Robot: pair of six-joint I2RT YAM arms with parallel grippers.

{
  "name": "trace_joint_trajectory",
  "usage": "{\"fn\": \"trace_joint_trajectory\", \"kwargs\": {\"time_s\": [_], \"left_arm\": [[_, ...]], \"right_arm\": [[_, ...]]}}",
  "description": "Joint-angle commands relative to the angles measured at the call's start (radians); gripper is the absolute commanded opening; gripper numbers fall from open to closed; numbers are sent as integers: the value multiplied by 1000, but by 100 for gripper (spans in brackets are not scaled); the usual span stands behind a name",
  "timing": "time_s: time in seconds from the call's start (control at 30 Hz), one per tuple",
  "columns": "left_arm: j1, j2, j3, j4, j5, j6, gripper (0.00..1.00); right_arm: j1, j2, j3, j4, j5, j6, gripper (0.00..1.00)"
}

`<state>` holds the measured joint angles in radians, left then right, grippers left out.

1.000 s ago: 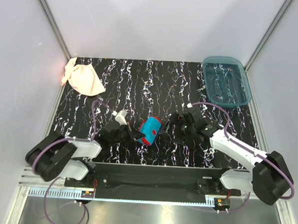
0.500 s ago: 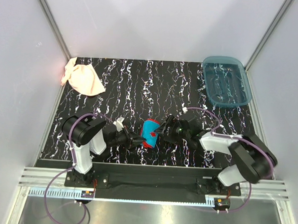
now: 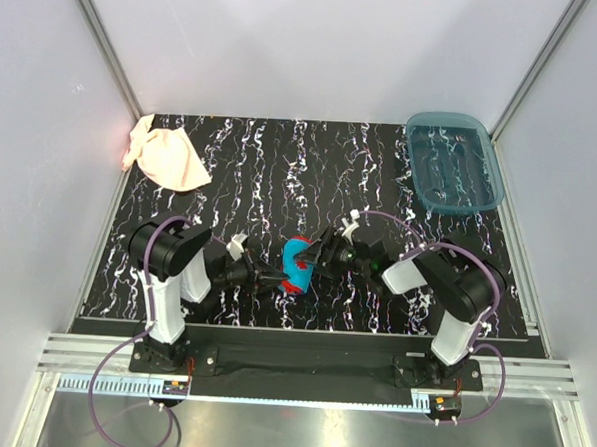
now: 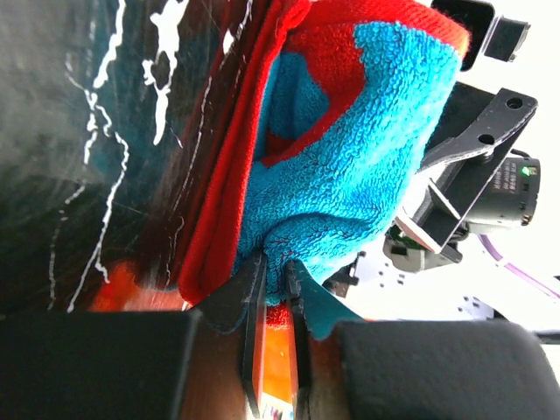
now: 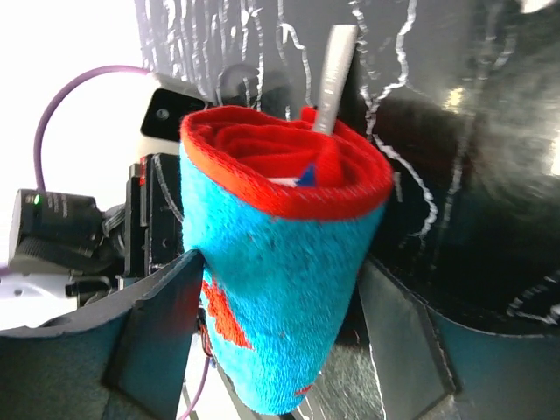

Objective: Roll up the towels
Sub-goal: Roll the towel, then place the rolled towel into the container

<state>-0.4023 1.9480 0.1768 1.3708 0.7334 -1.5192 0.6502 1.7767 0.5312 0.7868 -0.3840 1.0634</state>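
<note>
The blue towel with red edging (image 3: 297, 265) lies rolled into a short tube on the black marbled mat, front centre. My left gripper (image 3: 273, 277) is at its front end. In the left wrist view the left gripper (image 4: 276, 267) is shut on a fold of the blue towel (image 4: 350, 166). My right gripper (image 3: 322, 255) is at the roll's back half. In the right wrist view the right gripper (image 5: 282, 262) is open, with its fingers either side of the roll (image 5: 280, 289). One finger touches the roll and the other stands off it. The peach-pink towel (image 3: 166, 157) lies crumpled at the back left.
A translucent blue plastic tray (image 3: 485, 198) stands at the back right of the mat. White walls close in the left, back and right sides. Both arm bases stand at the mat's near edge.
The right arm has drawn in towards the roll. The right gripper has moved left to straddle its back half. The left gripper stays on its front end. The roll is in about the same place.
</note>
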Motion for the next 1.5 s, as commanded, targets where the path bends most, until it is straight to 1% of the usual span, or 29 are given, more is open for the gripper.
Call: {"fn": "trace_joint_trajectory", "kwargs": {"time_s": [0.0, 0.13, 0.27, 0.3, 0.33, 0.4, 0.43, 0.5, 0.53, 0.57, 0.63, 0.67, 0.73, 0.77, 0.8, 0.83, 0.87, 0.93, 0.97, 1.03, 1.07, 1.1, 1.13, 1.17, 1.23, 1.27, 1.33, 1.4, 1.47], "left_arm": [[45, 49, 18, 295, 11, -10, 15], [51, 63, 33, 294, 14, -24, 15], [51, 78, 39, 295, 11, -35, 15], [51, 80, 38, 295, 11, -35, 16], [51, 80, 36, 294, 9, -33, 17], [51, 78, 32, 294, 11, -32, 23], [49, 77, 29, 294, 8, -33, 36], [51, 68, 20, 294, 1, -30, 48], [51, 49, 13, 294, -3, -30, 73], [51, 37, 7, 294, -6, -30, 99], [51, -7, 0, 292, -2, -33, 99], [51, -24, -5, 284, 0, -32, 99], [51, -82, -14, 264, 1, -30, 99], [51, -105, -25, 246, -2, -32, 99], [51, -128, -26, 235, -5, -29, 99], [51, -180, -28, 203, -6, -26, 99], [51, -208, -31, 186, -9, -24, 99], [51, -303, -20, 134, -11, -12, 99], [51, -340, -4, 50, -9, 14, 99], [51, -465, 19, -63, -9, 63, 99], [51, -509, 53, -228, -11, 132, 99], [51, -603, 73, -318, -22, 174, 99], [51, -651, 94, -516, -32, 271, 99], [49, -700, 151, -626, -45, 327, 99], [48, -828, 209, -830, -97, 433, 99], [48, -860, 263, -989, -110, 521, 99], [49, -923, 303, -1138, -141, 603, 99], [49, -951, 331, -1183, -137, 629, 99], [49, -963, 320, -1220, -140, 648, 99]], "right_arm": [[23, 38, -17, 121, -39, -25, 78], [32, 73, -17, 167, -55, -26, 75], [42, 127, -17, 256, -70, 3, 58], [42, 133, -17, 271, -72, 7, 45], [42, 139, -19, 284, -75, 15, 36], [43, 148, -23, 318, -79, 30, 6], [43, 147, -28, 321, -72, 36, 0], [42, 122, -30, 301, -70, 43, 0], [42, 106, -27, 270, -52, 38, 0], [42, 57, -22, 177, -41, 12, 0], [40, -14, 10, 48, 6, -49, 0], [39, -98, 24, -107, 29, -71, 0], [22, -186, 85, -264, 103, -117, 0], [11, -271, 111, -432, 132, -152, 0], [-7, -307, 168, -507, 152, -173, 0], [-47, -338, 199, -574, 187, -210, 0], [-76, -385, 231, -709, 204, -226, 0], [-136, -419, 323, -818, 221, -258, 0], [-203, -437, 354, -906, 230, -290, 0], [-280, -439, 446, -966, 228, -316, 0], [-361, -425, 478, -1012, 220, -333, 0], [-412, -412, 542, -1029, 188, -336, 0], [-455, -377, 574, -1037, 166, -341, 0], [-548, -353, 608, -1049, 148, -338, 0], [-631, -300, 706, -1051, 87, -312, 0], [-685, -237, 740, -1038, 70, -297, 0], [-786, -168, 835, -1000, 11, -258, 0], [-860, -51, 936, -937, -33, -218, 0], [-891, 70, 998, -845, -52, -159, 0]]}}
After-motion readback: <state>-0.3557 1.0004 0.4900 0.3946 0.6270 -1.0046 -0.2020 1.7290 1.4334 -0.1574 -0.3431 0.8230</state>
